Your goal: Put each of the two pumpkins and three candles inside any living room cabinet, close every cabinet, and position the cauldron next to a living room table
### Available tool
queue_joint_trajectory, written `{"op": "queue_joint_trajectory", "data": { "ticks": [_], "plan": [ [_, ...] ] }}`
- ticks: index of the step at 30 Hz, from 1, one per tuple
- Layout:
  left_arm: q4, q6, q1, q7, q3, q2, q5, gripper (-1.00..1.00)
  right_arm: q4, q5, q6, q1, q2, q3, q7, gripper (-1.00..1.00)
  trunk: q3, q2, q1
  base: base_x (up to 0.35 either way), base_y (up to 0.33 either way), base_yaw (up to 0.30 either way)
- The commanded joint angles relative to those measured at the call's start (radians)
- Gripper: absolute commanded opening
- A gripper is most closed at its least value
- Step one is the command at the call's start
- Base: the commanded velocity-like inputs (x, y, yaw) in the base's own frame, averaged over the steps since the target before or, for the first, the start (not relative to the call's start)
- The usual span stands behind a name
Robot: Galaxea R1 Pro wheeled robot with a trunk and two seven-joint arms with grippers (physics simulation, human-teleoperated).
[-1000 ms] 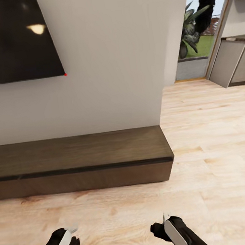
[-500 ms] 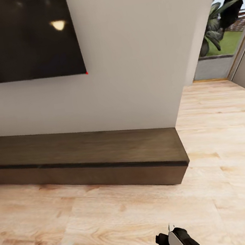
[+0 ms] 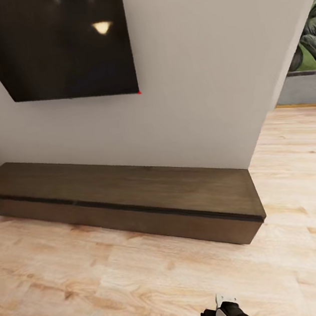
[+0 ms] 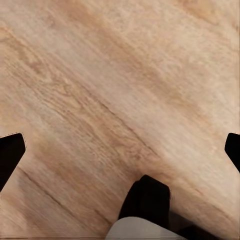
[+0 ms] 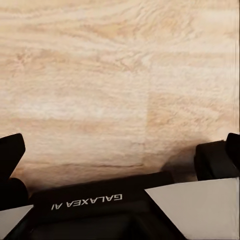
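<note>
Transit step judged in hand: long low dark-brown wooden cabinet (image 3: 133, 194) sits shut against the white wall; left gripper (image 4: 120, 147) and right gripper (image 5: 122, 150) splayed, empty, over pale plank floor (image 3: 161, 284); next, locate pumpkins and candles.

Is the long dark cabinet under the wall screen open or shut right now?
Shut. In the head view the cabinet shows one unbroken dark front beneath its flat top, with no drawer pulled out and no pale inside showing.
</note>
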Motion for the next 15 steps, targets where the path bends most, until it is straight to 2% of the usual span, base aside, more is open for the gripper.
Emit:
{"op": "queue_joint_trajectory", "data": {
  "ticks": [1,6,10,15],
  "plan": [
    [0.000,0.000,0.000,-0.001,0.000,-0.002,-0.002,1.00,0.011,0.000,-0.010,0.000,-0.003,0.001,0.000,1.00,0.002,0.007,-0.004,0.000,0.000,0.258],
    [0.001,0.002,0.000,-0.005,0.001,-0.006,-0.003,1.00,0.030,0.000,-0.027,0.000,-0.021,0.002,0.001,1.00,0.014,0.042,-0.023,0.000,0.000,0.258],
    [0.002,0.003,0.000,-0.005,0.002,-0.006,-0.003,1.00,0.031,0.000,-0.028,0.000,-0.022,0.002,0.001,1.00,0.024,0.070,-0.038,0.000,0.000,0.258],
    [0.002,0.002,0.000,-0.006,0.002,-0.007,-0.003,1.00,0.032,0.001,-0.028,0.000,-0.022,0.004,0.001,1.00,0.020,0.070,-0.038,0.000,0.000,0.258]
  ]
}}
